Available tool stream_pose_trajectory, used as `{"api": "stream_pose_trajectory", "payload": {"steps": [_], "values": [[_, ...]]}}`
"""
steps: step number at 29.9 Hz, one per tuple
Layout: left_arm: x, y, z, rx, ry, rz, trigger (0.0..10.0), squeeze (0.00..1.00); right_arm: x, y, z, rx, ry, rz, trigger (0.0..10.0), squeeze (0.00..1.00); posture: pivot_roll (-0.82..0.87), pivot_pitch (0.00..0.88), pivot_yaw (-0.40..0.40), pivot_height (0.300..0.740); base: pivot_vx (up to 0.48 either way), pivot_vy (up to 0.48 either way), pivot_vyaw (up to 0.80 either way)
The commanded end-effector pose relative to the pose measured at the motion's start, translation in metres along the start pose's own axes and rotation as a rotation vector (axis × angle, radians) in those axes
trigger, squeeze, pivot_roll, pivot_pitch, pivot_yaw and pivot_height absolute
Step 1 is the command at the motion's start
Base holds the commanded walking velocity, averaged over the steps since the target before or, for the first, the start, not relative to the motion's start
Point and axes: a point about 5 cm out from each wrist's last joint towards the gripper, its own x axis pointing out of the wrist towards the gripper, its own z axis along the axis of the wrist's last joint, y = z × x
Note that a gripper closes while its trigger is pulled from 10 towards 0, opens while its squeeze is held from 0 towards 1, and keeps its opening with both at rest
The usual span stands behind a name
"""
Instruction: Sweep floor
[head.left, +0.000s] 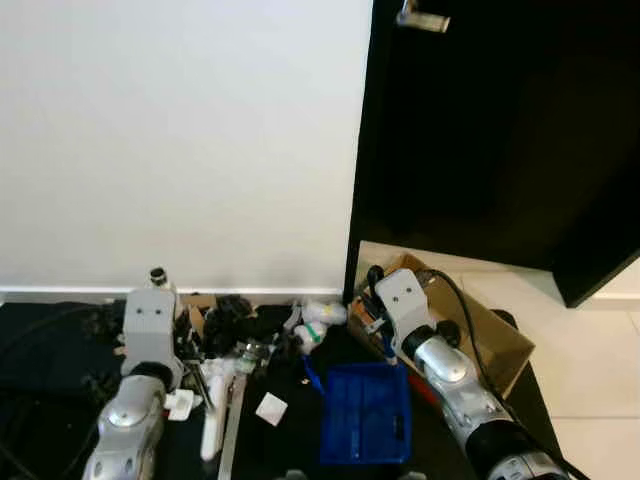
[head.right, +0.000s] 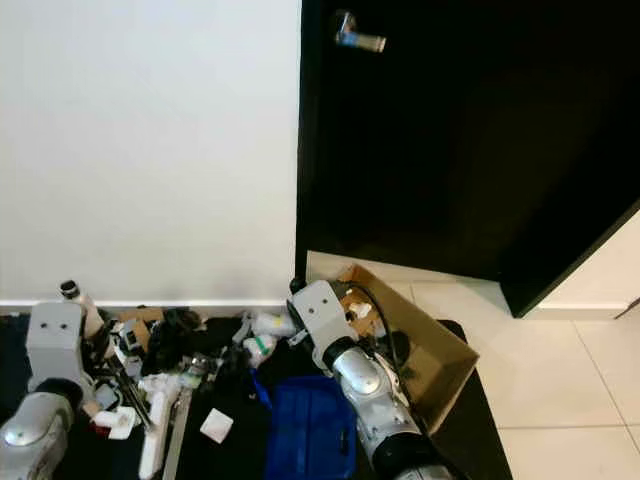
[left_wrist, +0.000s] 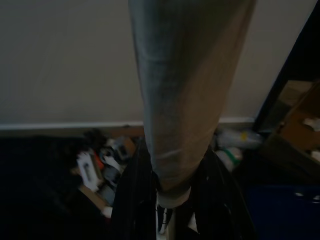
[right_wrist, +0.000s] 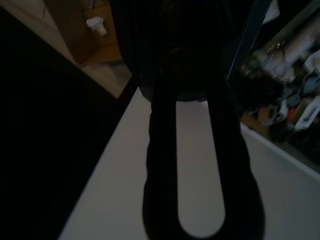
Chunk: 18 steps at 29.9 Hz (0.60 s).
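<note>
Blue dustpan (head.left: 365, 415) lies well below the right gripper (right_wrist: 200, 150).

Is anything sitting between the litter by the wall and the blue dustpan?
Nothing visible does. The litter pile lies along the wall and the blue dustpan sits just in front of its right end, with what looks like only dark mat between. The cardboard box stands off to the right, outside that path.

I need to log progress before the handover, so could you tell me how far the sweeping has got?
Done: litter lies heaped against the wall beside the black door. In hand: the left gripper is shut on a grey handle, and the blue dustpan sits well below the right arm. Left: the heap is still on the floor, not in the dustpan or the cardboard box.
</note>
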Motion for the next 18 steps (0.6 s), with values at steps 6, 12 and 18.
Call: {"api": "stream_pose_trajectory", "payload": {"steps": [6,12,18], "values": [[-0.009,-0.031,-0.03,-0.056,0.092,-0.113,10.0,0.0,-0.001,0.009,-0.013,0.067,0.058,-0.006,10.0,0.0,0.12,0.292,0.002,0.74,0.0,0.0,0.0],[-0.014,-0.045,-0.034,-0.085,0.1,-0.159,10.0,0.0,0.0,0.012,-0.012,0.095,0.05,0.003,10.0,0.0,0.13,0.288,0.003,0.74,0.0,0.0,0.0],[-0.009,-0.064,-0.017,-0.164,0.039,-0.197,10.0,0.0,0.001,0.022,-0.012,0.132,0.041,0.095,10.0,0.0,0.14,0.284,0.0,0.74,0.0,0.0,0.0]]}}
